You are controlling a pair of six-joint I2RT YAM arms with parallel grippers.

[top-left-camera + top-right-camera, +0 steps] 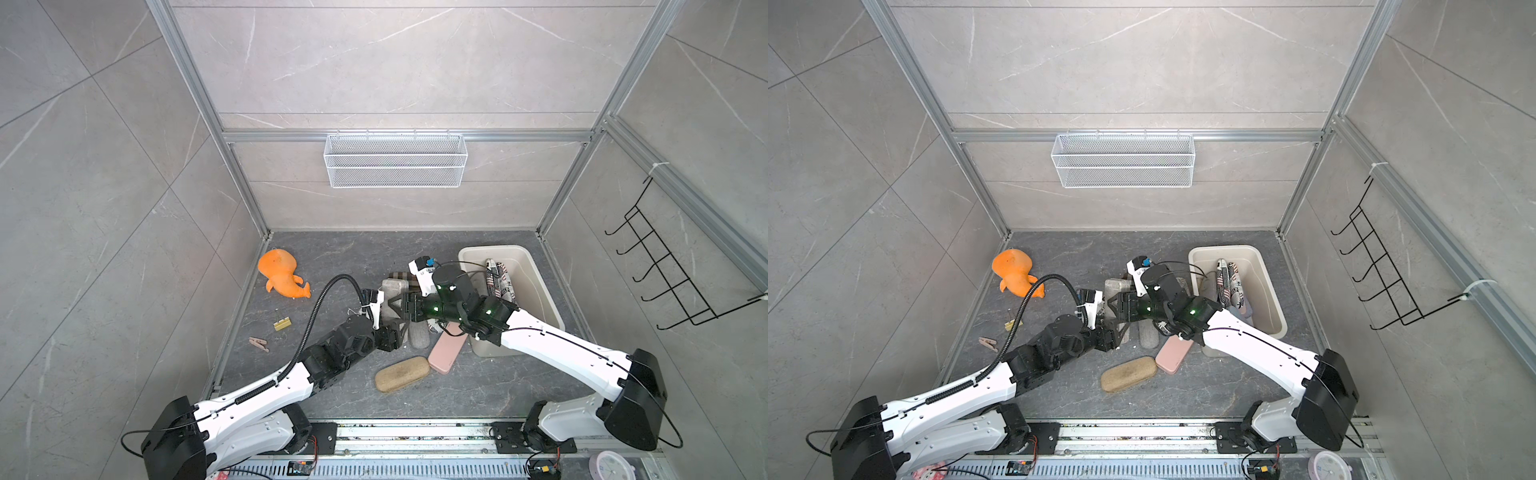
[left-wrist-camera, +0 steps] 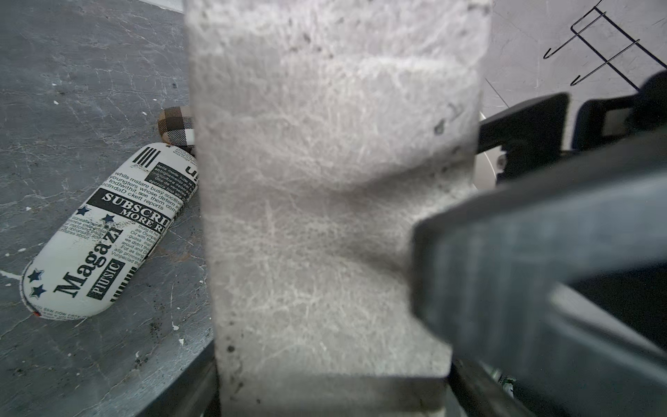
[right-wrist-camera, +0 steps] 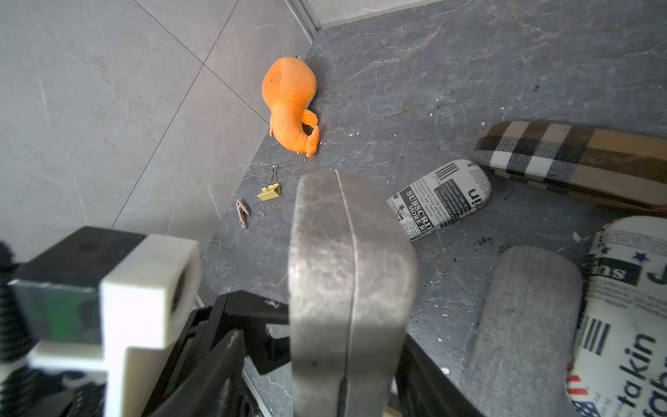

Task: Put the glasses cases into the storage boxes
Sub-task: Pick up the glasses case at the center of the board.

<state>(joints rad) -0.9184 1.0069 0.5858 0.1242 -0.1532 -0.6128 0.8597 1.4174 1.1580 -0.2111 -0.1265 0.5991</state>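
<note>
My left claw (image 1: pixel 398 326) grips the silver-grey case (image 2: pixel 335 216) mid-frame; my right claw (image 1: pixel 397 308) sits at it, whether gripping I cannot tell. A tan case (image 1: pixel 401 374) and a pink case (image 1: pixel 446 353), among others, lie on the bench (image 1: pixel 478 386); the tub (image 1: pixel 494 248) at right holds a few.

Silver-grey case (image 3: pixel 350 274) – scuffed leathery sheen; tan case (image 1: pixel 401 373) – coarse cloth; tub (image 1: pixel 534 286) smooth matt plastic.

Grey tile walls (image 1: pixel 395 62), alu frame (image 1: pixel 407 136), mesh basket (image 1: pixel 395 160) hung at back; dark floor (image 1: pixel 478 390), poss. stone.
</note>
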